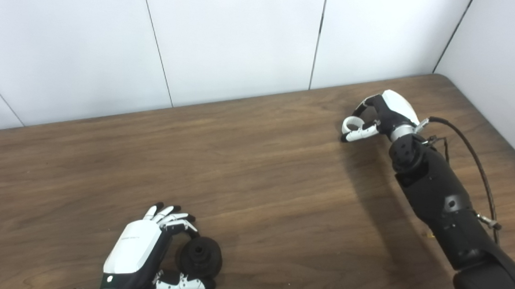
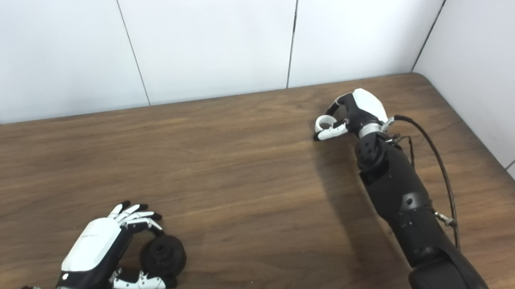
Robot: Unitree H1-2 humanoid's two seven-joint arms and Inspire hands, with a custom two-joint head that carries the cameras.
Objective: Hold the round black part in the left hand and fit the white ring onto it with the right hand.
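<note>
Brown wood-grain table (image 1: 256, 175) fills most of the view, backed by white wall panels (image 1: 228, 37). The right arm (image 1: 440, 198), black with a cable (image 1: 477, 165) looping beside it, reaches to the far right part of the table. The left hand (image 1: 146, 253) lies at the near edge, fingers and thumb curled around the black part (image 1: 199, 257), which sits on the table touching them. The right hand (image 1: 384, 116) pinches the white ring (image 1: 352, 123) between thumb and fingers, low over the table; whether the ring touches the wood cannot be told. Ring and black part are well apart.
</note>
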